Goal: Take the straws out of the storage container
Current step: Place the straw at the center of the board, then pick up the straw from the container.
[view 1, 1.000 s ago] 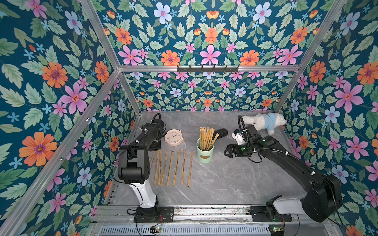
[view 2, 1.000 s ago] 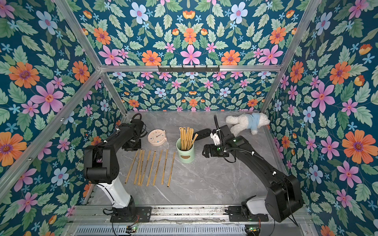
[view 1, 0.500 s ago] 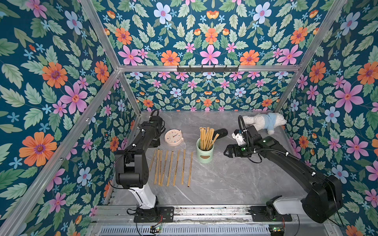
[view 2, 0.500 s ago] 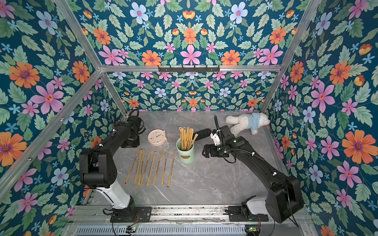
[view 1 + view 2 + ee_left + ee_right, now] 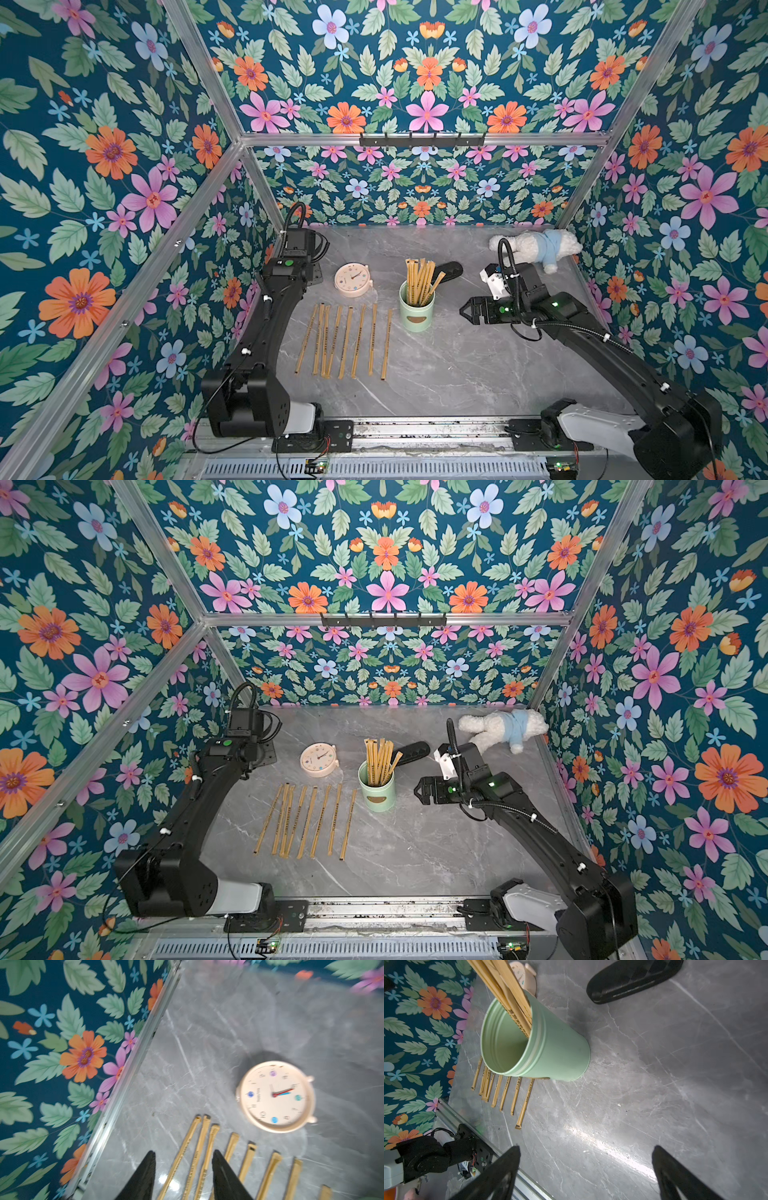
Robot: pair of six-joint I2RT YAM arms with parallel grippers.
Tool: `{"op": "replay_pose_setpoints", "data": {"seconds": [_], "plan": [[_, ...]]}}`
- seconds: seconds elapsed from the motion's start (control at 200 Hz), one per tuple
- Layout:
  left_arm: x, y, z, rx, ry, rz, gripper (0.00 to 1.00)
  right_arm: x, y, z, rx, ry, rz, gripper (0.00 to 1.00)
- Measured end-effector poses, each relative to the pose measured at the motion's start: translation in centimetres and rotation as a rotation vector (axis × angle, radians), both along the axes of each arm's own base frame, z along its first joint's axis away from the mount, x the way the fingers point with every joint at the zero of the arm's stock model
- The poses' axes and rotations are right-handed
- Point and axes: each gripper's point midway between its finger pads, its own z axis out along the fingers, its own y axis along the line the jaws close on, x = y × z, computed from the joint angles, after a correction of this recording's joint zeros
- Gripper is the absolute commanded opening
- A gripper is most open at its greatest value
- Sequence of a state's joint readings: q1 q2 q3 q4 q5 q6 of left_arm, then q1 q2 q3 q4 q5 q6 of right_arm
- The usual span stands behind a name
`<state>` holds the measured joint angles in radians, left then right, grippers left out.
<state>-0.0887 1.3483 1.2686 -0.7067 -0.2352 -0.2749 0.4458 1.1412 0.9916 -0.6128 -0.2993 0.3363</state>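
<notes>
Straws (image 5: 419, 280) stand bunched in your storage container (image 5: 417, 316), leaning against its wall. The container sits upright about midway across the worktop (image 5: 457, 374), nearer the back edge than the front. Eight loose straws (image 5: 347, 340) lie side by side on the worktop between the container and the left edge. Your left gripper (image 5: 184, 1153) hangs above the back ends of that row, its fingers (image 5: 148, 1169) parted a moderate way and holding nothing. Your right gripper (image 5: 586, 1147) sits near the container on its right-edge side, apart from it, fingers spread wide and empty. You have a clock (image 5: 353, 279) lying just behind the row and a plush toy (image 5: 536, 249) in the back right corner.
</notes>
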Motion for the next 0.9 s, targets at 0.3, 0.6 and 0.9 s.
{"op": "replay_pose_setpoints", "data": {"seconds": [0.3,0.6,0.9], "plan": [[0.0,-11.7,-0.1,-0.271,-0.191,-0.315,0.5,-1.2,-0.7,3.5,0.067,-0.11,-0.03,0.62],[-0.7,-20.5,0.5,-0.387,-0.275,-0.548,0.46,-1.3,2.7,3.0,0.11,-0.044,-0.003,0.61],[-2.3,-22.9,-0.1,-0.439,-0.285,-0.642,0.46,1.4,5.9,2.0,0.071,-0.01,-0.022,0.61]]}}
